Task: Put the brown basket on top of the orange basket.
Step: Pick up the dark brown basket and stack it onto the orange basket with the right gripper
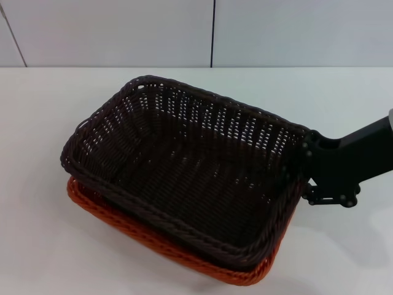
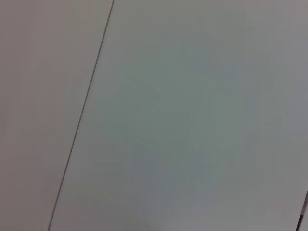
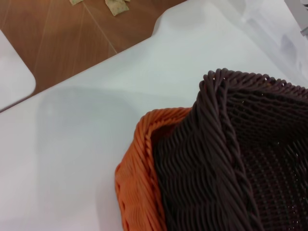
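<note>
White tabletop (image 1: 49, 258) fills most of the head view, with a pale panelled wall (image 1: 123, 31) across the top of the frame. At centre you have the brown basket (image 1: 184, 166), already nested into the orange basket (image 1: 147, 236); only the orange rim shows, along the lower left and bottom edges of the dark one. The brown basket sits tilted, its right end riding higher. The right wrist view confirms this: a brown corner stands inside the orange rim.

At the right edge of the head view, the right gripper (image 1: 309, 169) sits against the brown basket's right-hand rim. It appears to be clamped on that rim, though you cannot see the fingertips themselves.

I judge the stacking nearly done. What remains for you is to lower that raised end until the basket seats level, then let go and draw the arm clear.

The left gripper is not in view; its wrist camera shows only pale panelling.

No brand, label or writing is legible anywhere.
</note>
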{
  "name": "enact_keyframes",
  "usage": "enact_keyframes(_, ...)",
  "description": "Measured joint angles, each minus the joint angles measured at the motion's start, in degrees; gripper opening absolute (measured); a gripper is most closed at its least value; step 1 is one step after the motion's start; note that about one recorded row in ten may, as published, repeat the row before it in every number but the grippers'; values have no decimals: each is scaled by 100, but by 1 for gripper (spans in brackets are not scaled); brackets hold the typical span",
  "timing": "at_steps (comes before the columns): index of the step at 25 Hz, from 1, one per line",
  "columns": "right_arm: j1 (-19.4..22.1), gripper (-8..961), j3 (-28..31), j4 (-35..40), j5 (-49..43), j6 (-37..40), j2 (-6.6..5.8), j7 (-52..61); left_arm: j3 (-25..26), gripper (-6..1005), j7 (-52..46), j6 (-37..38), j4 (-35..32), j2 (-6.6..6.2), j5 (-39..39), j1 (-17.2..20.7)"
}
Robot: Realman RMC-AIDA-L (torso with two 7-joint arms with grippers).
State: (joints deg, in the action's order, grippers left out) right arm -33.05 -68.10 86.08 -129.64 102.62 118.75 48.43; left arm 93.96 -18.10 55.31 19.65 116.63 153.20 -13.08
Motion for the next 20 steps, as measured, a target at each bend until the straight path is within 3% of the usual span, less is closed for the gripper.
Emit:
enact_keyframes(11,360,216,-203,143,-44,-103,24,359,10,764,0,-15,-20,-9,-14,-18)
enact_keyframes(13,456,425,-309,168,-28,-196,26,356,9,763,0,-18,-21,-9,-14,-30)
enact_keyframes(18,704,621,-511,326,11,-347,35,328,8,763,0,-21,-19,-6,-12,-43)
enact_keyframes(20,739,625,-516,368,42,-363,35,323,8,762,0,-21,-18,-5,-10,-43)
